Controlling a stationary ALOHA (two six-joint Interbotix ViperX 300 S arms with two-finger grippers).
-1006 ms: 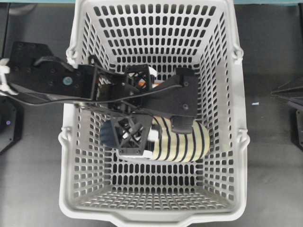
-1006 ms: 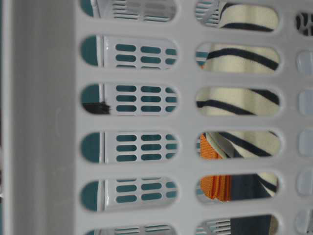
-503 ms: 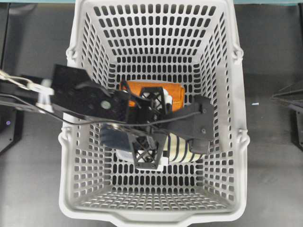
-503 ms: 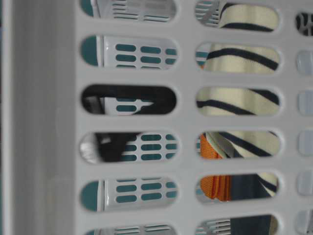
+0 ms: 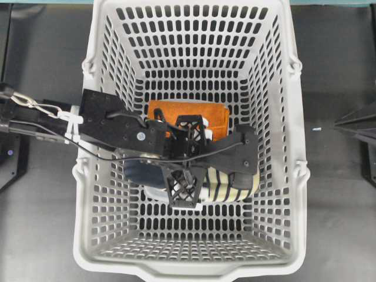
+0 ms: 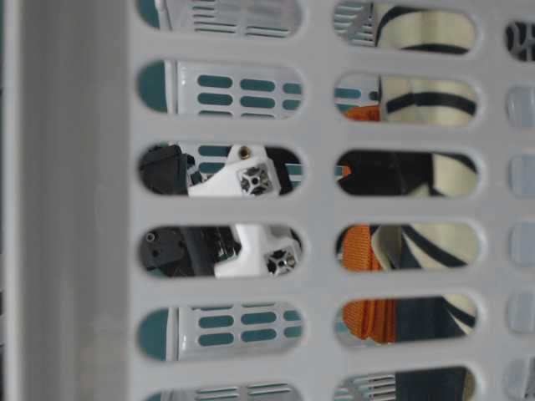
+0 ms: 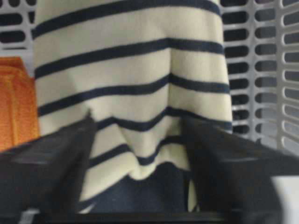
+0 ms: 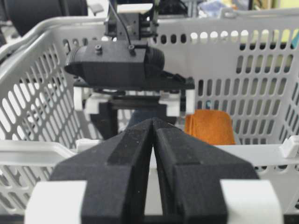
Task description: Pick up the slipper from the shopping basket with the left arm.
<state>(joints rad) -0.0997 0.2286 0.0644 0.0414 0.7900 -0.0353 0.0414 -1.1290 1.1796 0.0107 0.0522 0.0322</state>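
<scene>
Since the earlier frame the left arm (image 5: 111, 126) has been lowered deeper into the shopping basket (image 5: 282, 176), and its pincer (image 7: 138, 154) is now set astride the slipper (image 7: 131, 84), whose striped fabric is bunched between the fingers (image 7: 51, 163). The slipper lies on a clear plastic container just beside the folded orange cloth (image 5: 194, 114). If only this fold is pinched, the soft upper may slip free on lifting, or the cloth beside the slipper may be snagged; the right pincer (image 8: 153, 140), outside the basket, is pressed together.

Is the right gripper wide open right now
No, the right gripper has its two black fingers pressed together, leaving no gap.
</scene>
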